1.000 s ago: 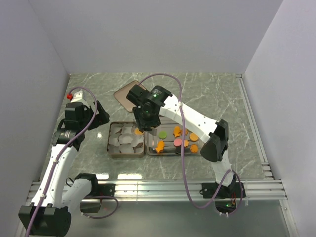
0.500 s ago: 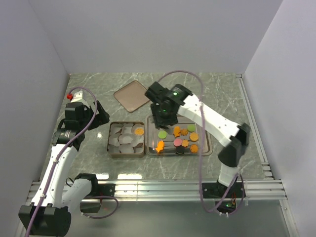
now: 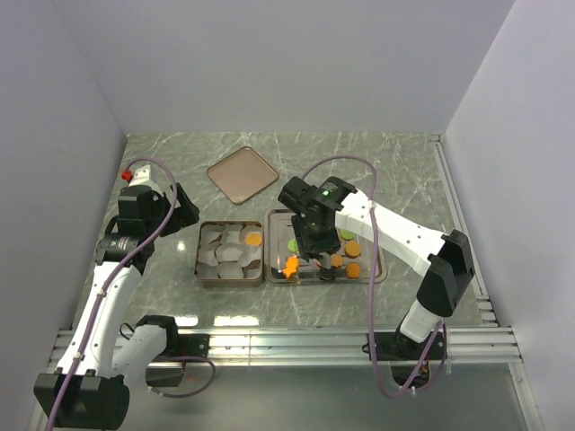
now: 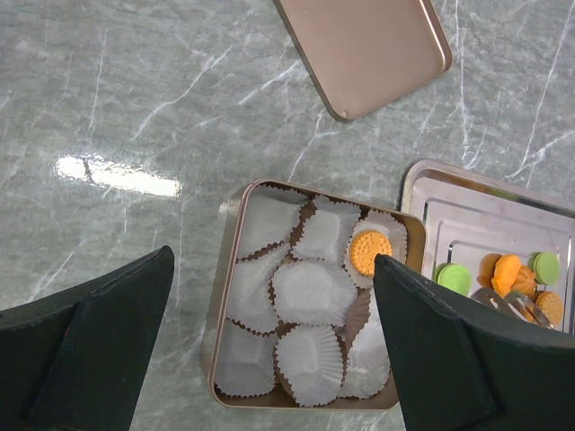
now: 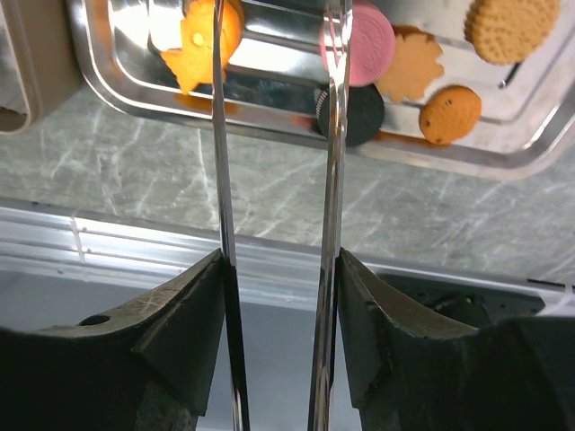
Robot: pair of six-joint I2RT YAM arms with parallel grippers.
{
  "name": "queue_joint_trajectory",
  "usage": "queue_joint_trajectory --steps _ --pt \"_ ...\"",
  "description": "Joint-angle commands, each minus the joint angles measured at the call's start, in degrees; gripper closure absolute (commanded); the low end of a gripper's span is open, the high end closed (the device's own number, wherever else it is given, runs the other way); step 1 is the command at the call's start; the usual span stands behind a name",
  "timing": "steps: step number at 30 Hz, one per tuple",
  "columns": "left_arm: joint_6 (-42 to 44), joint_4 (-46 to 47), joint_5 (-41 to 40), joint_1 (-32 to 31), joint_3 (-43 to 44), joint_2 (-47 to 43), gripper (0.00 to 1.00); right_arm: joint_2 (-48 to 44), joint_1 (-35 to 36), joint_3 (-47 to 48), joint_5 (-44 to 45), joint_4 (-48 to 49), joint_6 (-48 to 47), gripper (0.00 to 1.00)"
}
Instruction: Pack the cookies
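Mostly orange, the cookies (image 5: 449,114) lie beneath the right claw (image 5: 277,27), spread and empty.

One cookie (image 4: 369,251) lies in the tin (image 4: 218,314), left of the tray (image 4: 485,224) holding other cookies (image 5: 514,27); lid (image 4: 364,45) behind.

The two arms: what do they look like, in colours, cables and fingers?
Both the left arm and right arm have white links with black joint housings, and a mauve cable loops along each. A green light glows on the right wrist. The left fingers are broad black wedges; the right fingers are long, thin, silvery strips.
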Motion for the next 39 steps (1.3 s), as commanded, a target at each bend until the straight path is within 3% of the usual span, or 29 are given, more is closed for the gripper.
queue_joint_trajectory --steps 1,19,29,35,39 --pt "-0.17 1.69 -0.4 -0.23 0.01 -0.14 0.01 1.3 0.43 3.11 0.11 2.74 0.13 0.43" --pt "-0.35 1.42 -0.4 -0.49 0.01 -1.11 0.01 10.35 1.22 9.18 0.64 0.55 -1.1 0.44" --pt "-0.35 1.34 -0.4 -0.4 0.01 -1.37 0.0 10.36 1.22 8.47 1.95 -0.86 -0.75 0.59" --pt "-0.26 1.34 -0.32 -0.75 0.01 -1.02 0.01 11.05 1.22 17.68 4.85 -5.69 0.13 0.59" --pt "-0.26 1.34 -0.4 -1.02 0.09 -0.49 0.0 12.38 1.31 28.94 5.04 -9.3 0.04 0.59"
